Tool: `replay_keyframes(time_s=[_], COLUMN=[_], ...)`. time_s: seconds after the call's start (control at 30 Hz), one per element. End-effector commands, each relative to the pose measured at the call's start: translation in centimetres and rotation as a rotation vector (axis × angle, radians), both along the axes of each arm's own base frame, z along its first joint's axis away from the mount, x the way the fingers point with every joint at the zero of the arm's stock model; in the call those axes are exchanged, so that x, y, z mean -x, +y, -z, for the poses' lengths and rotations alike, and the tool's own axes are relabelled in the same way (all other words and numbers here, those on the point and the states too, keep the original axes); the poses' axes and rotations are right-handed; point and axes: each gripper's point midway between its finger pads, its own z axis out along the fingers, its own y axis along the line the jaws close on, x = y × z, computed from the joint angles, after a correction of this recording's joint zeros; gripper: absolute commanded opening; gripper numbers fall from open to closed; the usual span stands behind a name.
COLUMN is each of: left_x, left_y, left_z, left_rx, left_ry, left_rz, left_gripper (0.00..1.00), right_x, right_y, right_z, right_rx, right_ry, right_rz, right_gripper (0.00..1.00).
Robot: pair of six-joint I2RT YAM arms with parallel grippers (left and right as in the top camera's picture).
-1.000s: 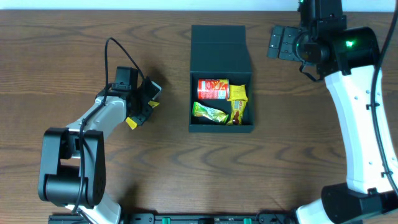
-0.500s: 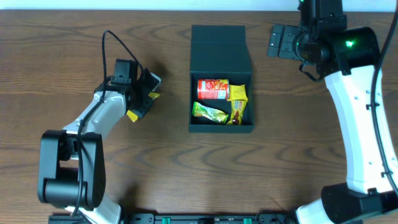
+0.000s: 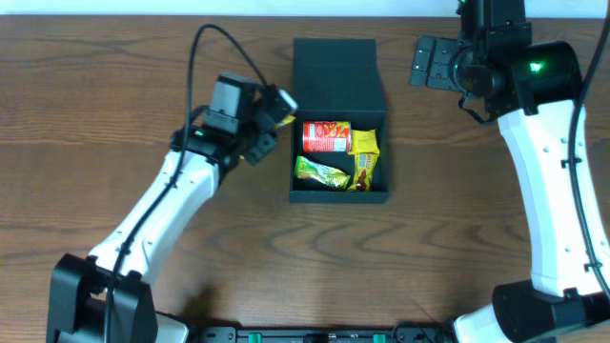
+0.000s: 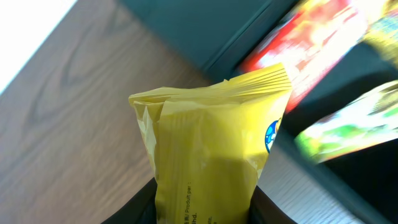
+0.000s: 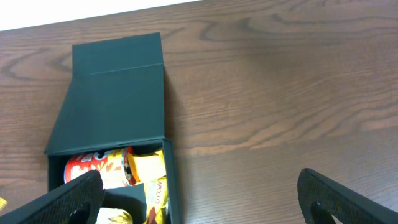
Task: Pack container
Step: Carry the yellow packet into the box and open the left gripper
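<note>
The dark teal container (image 3: 338, 69) sits at table centre with its flap lid laid open toward the far side. It also shows in the right wrist view (image 5: 112, 93). Inside are a red can (image 3: 326, 136), a green packet (image 3: 320, 172) and yellow packets (image 3: 365, 157). My left gripper (image 3: 270, 122) is shut on a yellow snack packet (image 4: 211, 155) and holds it just left of the container's left wall. My right gripper (image 5: 199, 202) is open and empty, high at the far right, looking down on the container.
The brown wood table (image 3: 457, 229) lies all around the container. My right arm's white links (image 3: 548, 181) run down the right side. A black cable (image 3: 205, 57) loops over my left arm.
My left arm has swung right and toward the container, carrying the yellow packet from the table's left part to the container's left wall. The right arm has not moved.
</note>
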Motion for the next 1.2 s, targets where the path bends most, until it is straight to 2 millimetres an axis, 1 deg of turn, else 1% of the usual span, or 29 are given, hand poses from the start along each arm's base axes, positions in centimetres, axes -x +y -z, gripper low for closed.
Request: replay_keyframes(time_s=[0.0, 0.07, 0.13, 0.33, 0.4, 0.67, 0.73, 0.9, 1.17], left_x=[0.5, 1.5, 2.3, 4.6, 4.8, 4.8, 4.9, 5.3, 4.8], left_y=[-2.7, -4.5, -5.9, -9.6, -9.9, -9.9, -10.1, -10.8, -11.2], left_z=[-2.1, -2.1, -2.2, -2.5, -2.5, -2.0, -1.5, 0.4, 2.9], left_rx=[0.021, 0.023, 0.025, 0.095, 0.094, 0.080, 0.083, 0.097, 0.082], left_ry=[-0.055, -0.056, -0.057, -0.036, -0.036, -0.032, -0.016, 0.046, 0.085], left_rz=[0.065, 0.113, 0.150, 0.276, 0.291, 0.305, 0.313, 0.343, 0.342], left_gripper=[0.35, 0.35, 0.35, 0.36, 0.36, 0.35, 0.35, 0.35, 0.35], right_x=[-0.3, -0.3, -0.3, -0.3, -0.3, -0.3, -0.2, -0.1, 0.0], right_y=[-0.6, -0.6, -0.5, -0.5, -0.5, -0.5, -0.6, -0.6, -0.6], right_z=[0.1, 0.1, 0.1, 0.1, 0.1, 0.1, 0.2, 0.3, 0.3], right_rx=[0.024, 0.029, 0.033, 0.033, 0.033, 0.033, 0.033, 0.035, 0.036], right_ry=[0.002, 0.002, 0.003, 0.003, 0.004, 0.004, 0.007, 0.016, 0.018], right_rz=[0.002, -0.004, -0.010, -0.010, -0.010, -0.010, -0.010, -0.010, -0.010], right_gripper=[0.99, 0.99, 0.99, 0.99, 0.99, 0.99, 0.99, 0.99, 0.99])
